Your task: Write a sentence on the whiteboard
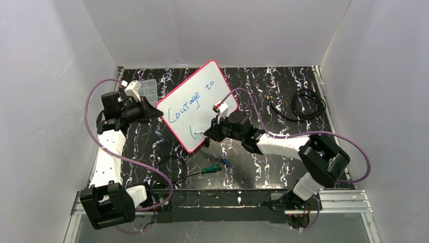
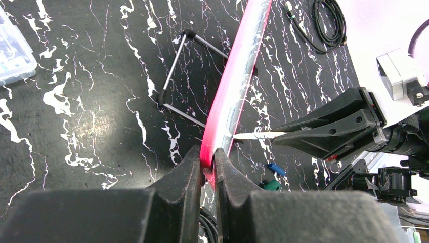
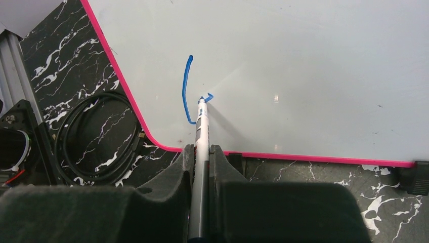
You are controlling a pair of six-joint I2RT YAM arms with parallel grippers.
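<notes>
The whiteboard (image 1: 197, 104), white with a pink frame, stands tilted on the black marble table. Blue writing (image 1: 188, 105) reads "Courage to", and a second line has an "L" stroke (image 3: 186, 90) and a small mark. My left gripper (image 2: 207, 164) is shut on the board's pink edge (image 2: 230, 96). My right gripper (image 3: 202, 152) is shut on a white marker (image 3: 202, 126) whose blue tip touches the board beside the "L". The right gripper also shows in the top view (image 1: 210, 132).
A clear plastic box (image 1: 146, 88) sits behind the left gripper. A green-handled tool (image 1: 210, 169) and a blue cap (image 1: 225, 163) lie in front of the board. Black cable coils lie at the right back (image 1: 307, 104) and near the front (image 1: 169, 169).
</notes>
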